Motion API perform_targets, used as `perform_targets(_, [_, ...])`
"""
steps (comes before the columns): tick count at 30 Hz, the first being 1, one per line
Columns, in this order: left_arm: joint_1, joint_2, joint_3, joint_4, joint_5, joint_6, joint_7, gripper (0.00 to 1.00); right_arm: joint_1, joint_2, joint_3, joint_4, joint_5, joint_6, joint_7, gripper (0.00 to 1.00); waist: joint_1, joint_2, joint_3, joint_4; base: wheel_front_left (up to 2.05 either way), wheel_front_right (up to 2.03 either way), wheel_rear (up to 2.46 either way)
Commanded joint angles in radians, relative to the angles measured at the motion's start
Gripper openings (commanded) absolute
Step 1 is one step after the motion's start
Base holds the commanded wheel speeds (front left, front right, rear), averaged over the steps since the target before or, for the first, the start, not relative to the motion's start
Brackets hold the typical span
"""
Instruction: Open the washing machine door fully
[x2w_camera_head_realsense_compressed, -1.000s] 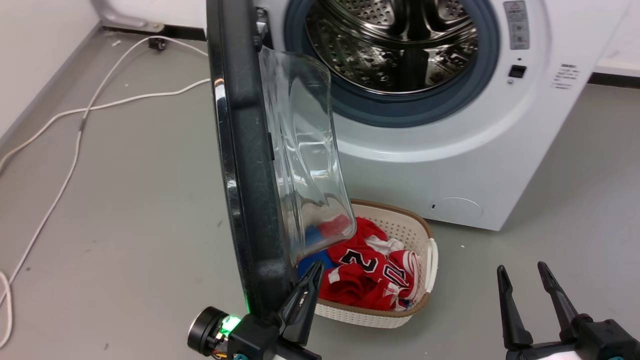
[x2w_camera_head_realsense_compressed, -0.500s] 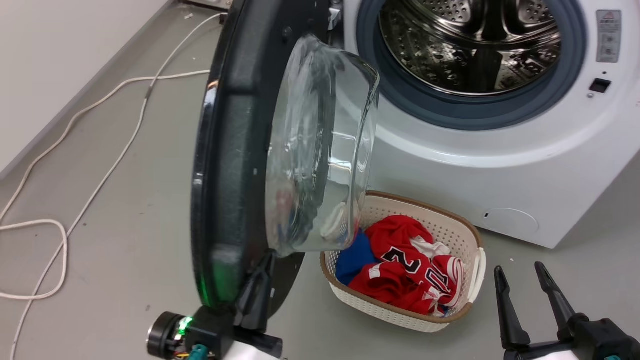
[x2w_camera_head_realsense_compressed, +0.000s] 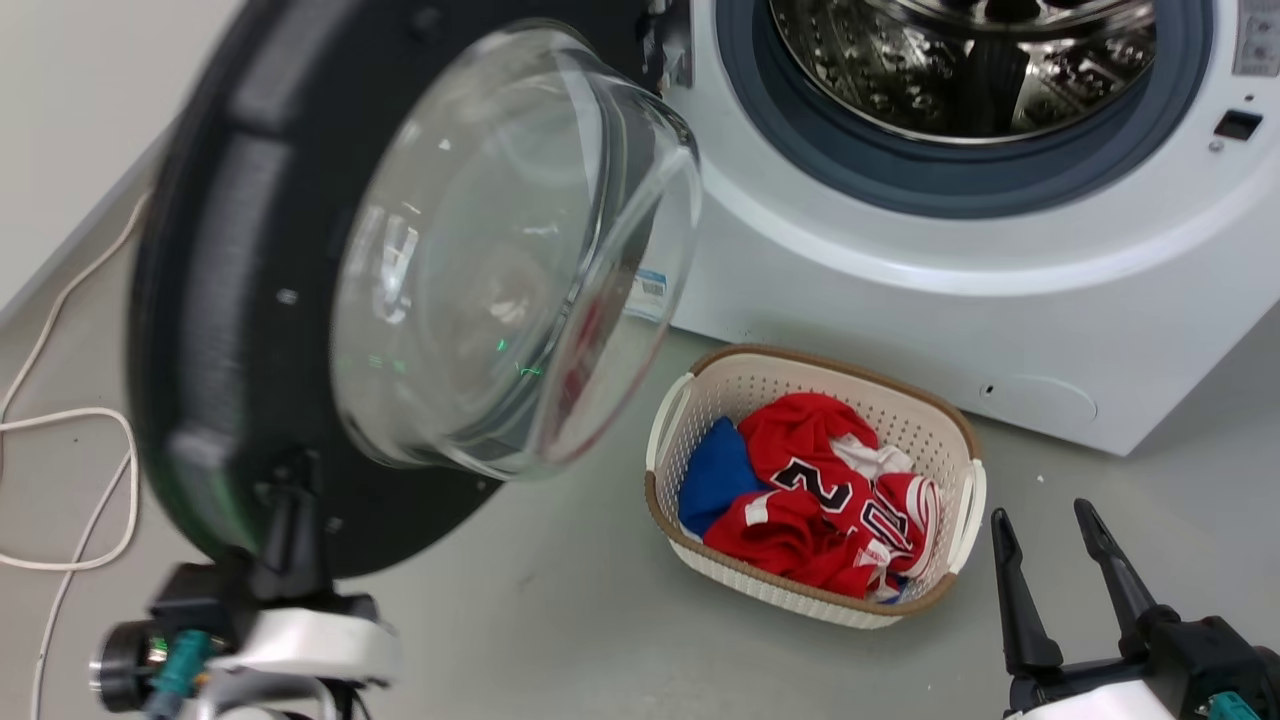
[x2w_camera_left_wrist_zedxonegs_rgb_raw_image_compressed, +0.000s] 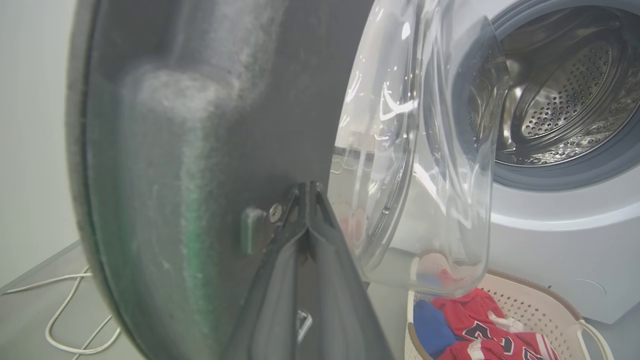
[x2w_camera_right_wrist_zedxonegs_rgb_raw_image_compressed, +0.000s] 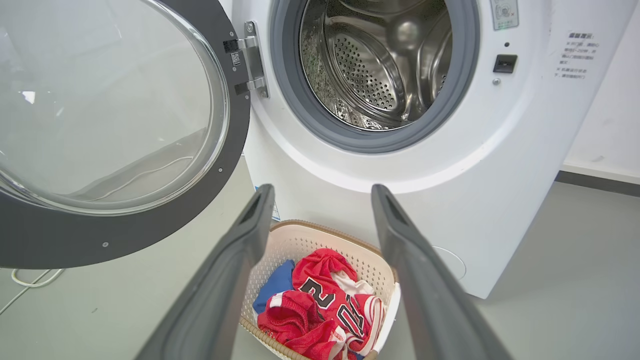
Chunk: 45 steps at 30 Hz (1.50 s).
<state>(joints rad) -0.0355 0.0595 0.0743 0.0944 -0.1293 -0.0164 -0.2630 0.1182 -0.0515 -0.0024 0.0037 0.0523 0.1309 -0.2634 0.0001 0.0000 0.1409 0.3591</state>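
Observation:
The washing machine door (x2w_camera_head_realsense_compressed: 200, 300) is a black disc with a clear glass bowl (x2w_camera_head_realsense_compressed: 500, 250), swung far out to the left of the white machine (x2w_camera_head_realsense_compressed: 900, 290) on its metal hinge (x2w_camera_right_wrist_zedxonegs_rgb_raw_image_compressed: 252, 57). My left gripper (x2w_camera_head_realsense_compressed: 293, 490) is shut, fingers pressed together, with its tips against the door's inner face near the lower rim. In the left wrist view the left gripper (x2w_camera_left_wrist_zedxonegs_rgb_raw_image_compressed: 306, 187) touches the door (x2w_camera_left_wrist_zedxonegs_rgb_raw_image_compressed: 200, 100) beside a small latch (x2w_camera_left_wrist_zedxonegs_rgb_raw_image_compressed: 250, 230). My right gripper (x2w_camera_head_realsense_compressed: 1045, 520) hangs open at the lower right, holding nothing. In the right wrist view the right gripper (x2w_camera_right_wrist_zedxonegs_rgb_raw_image_compressed: 320, 192) frames the basket.
A white laundry basket (x2w_camera_head_realsense_compressed: 800, 600) with a red jersey (x2w_camera_head_realsense_compressed: 830, 500) and blue cloth stands on the grey floor before the machine. The steel drum (x2w_camera_head_realsense_compressed: 980, 60) is exposed. A white cable (x2w_camera_head_realsense_compressed: 60, 420) loops on the floor at left, beside the wall.
The door has swung much further open to the left, from edge-on to showing its inner face. My left gripper went left with it. The head camera shifted; the right gripper moved a little.

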Motion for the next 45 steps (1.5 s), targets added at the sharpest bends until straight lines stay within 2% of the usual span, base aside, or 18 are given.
perform_targets(1, [-0.021,0.010,0.019,-0.001,-0.006,0.009,-0.003,0.00,-0.017,0.003,-0.001,-0.002,-0.005,0.000,-0.002,1.00,-0.0001,0.0000,0.012,-0.004,0.00,0.00,0.00])
perform_targets(12, [-0.204,0.018,0.244,0.087,-0.003,-0.022,-0.003,0.00,-0.077,0.002,-0.007,-0.021,-0.060,0.000,-0.002,1.00,-0.0001,0.0000,0.128,-0.020,0.00,0.00,0.00])
perform_targets(19, [-0.302,0.040,0.345,0.143,0.005,-0.041,-0.003,0.00,-0.103,0.002,-0.021,-0.027,-0.084,0.000,-0.002,1.00,-0.0001,0.0000,0.186,-0.033,0.00,0.00,0.00])
perform_targets(38, [-0.494,0.175,0.534,0.399,0.008,-0.083,-0.002,0.00,-0.137,0.002,-0.041,-0.048,-0.113,0.000,-0.002,1.00,-0.0001,0.0000,0.269,-0.082,0.00,0.00,0.00])
perform_targets(45, [-0.514,0.209,0.550,0.458,0.020,-0.100,-0.002,0.00,-0.126,0.002,-0.047,-0.045,-0.115,0.000,-0.002,1.00,-0.0001,0.0000,0.260,-0.084,0.00,0.00,0.00])
